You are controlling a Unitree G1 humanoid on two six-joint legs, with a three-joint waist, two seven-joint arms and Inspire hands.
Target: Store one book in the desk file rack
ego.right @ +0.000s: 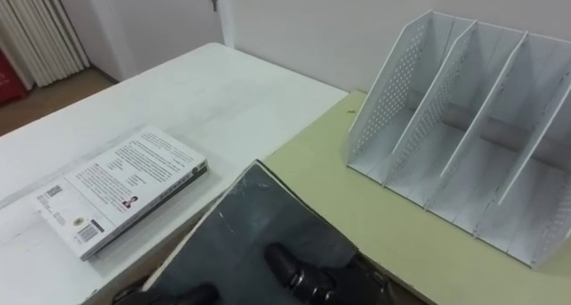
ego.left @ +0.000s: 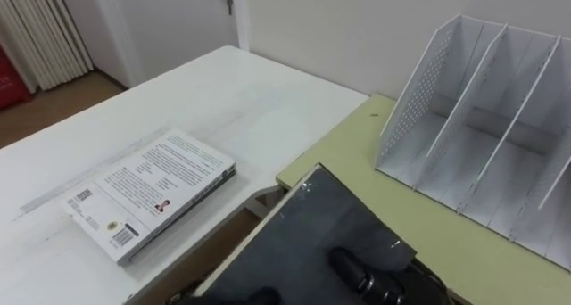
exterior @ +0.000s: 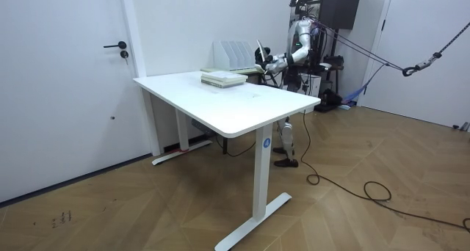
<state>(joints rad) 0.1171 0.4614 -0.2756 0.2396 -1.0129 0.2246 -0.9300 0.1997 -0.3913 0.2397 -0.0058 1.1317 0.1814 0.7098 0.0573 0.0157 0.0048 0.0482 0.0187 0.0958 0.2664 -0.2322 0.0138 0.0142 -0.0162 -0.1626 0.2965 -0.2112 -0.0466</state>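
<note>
Dark book is tilting up left of the rack — the right hand is closing on its cover, the left hand grip unclear. Farther left, a white book is lying flat — print unreadable.

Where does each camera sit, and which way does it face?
Left eye view: on the robot's head, facing down at the white perforated file rack, the flat white paperback and the dark-covered book; the right hand is closing on it.
Right eye view: beside it, same scene, same hand.
Room view: across the room, facing the white table; the whole robot stands behind it.
All share the rack and books.
</note>
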